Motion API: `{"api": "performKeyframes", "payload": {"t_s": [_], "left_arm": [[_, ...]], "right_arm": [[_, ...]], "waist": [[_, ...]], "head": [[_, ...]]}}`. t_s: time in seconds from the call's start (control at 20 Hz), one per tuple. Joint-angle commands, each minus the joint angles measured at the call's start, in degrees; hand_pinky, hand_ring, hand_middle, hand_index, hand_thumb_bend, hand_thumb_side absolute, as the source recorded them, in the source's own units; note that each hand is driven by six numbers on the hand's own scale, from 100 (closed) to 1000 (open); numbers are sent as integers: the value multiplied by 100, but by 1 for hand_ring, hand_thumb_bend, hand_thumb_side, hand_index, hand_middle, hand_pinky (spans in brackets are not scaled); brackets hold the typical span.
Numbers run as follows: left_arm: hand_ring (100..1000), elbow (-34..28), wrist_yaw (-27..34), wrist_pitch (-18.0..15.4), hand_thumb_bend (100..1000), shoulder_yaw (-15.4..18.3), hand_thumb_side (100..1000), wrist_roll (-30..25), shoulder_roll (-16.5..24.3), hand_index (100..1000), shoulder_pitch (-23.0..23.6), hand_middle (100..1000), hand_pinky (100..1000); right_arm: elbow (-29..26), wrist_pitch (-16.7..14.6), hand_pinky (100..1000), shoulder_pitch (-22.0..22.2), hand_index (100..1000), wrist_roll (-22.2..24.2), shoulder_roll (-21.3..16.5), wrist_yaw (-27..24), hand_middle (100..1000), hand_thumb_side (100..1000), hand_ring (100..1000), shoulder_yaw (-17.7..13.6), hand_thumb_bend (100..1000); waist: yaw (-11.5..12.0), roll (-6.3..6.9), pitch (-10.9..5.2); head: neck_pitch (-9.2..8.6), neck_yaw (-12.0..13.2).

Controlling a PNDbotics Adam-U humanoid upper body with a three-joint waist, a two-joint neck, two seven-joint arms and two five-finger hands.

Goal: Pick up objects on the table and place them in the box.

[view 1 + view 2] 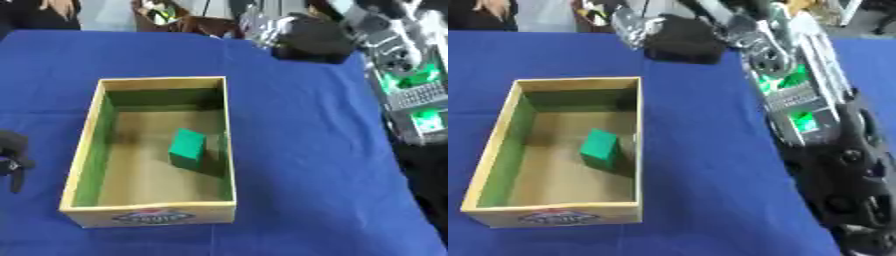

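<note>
An open cardboard box [229, 150] with green inner walls lies on the blue table. A green block [186, 147] stands inside it, near the right wall, with no hand touching it. My right arm [798, 100] reaches from the lower right up to the table's far edge. Its hand [677, 42] is there as a dark, blurred mass with silver parts, well beyond the box. I cannot tell whether it holds anything. My left hand [10, 155] shows at the left edge beside the box, relaxed and empty.
The blue cloth [306, 165] covers the table. Blurred dark clutter [175, 17] and parts of people show beyond the table's far edge.
</note>
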Motion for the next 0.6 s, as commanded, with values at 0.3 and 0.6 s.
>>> {"api": "performKeyframes", "payload": {"t_s": [0.3, 0.6], "left_arm": [[356, -121, -68, -17, 100, 145, 902, 135, -5, 466, -68, 487, 100], [356, -121, -88, -31, 100, 183, 901, 185, -22, 466, -71, 488, 100]], "right_arm": [[-281, -445, 754, 1404, 693, -2494, -99, -2264, 514, 597, 710, -938, 100], [-281, -1458, 782, 2369, 842, -2865, 65, -2689, 639, 809, 779, -1335, 100]], "waist": [[-209, 122, -36], [-331, 192, 7]], "head": [[-68, 241], [-51, 358]]}}
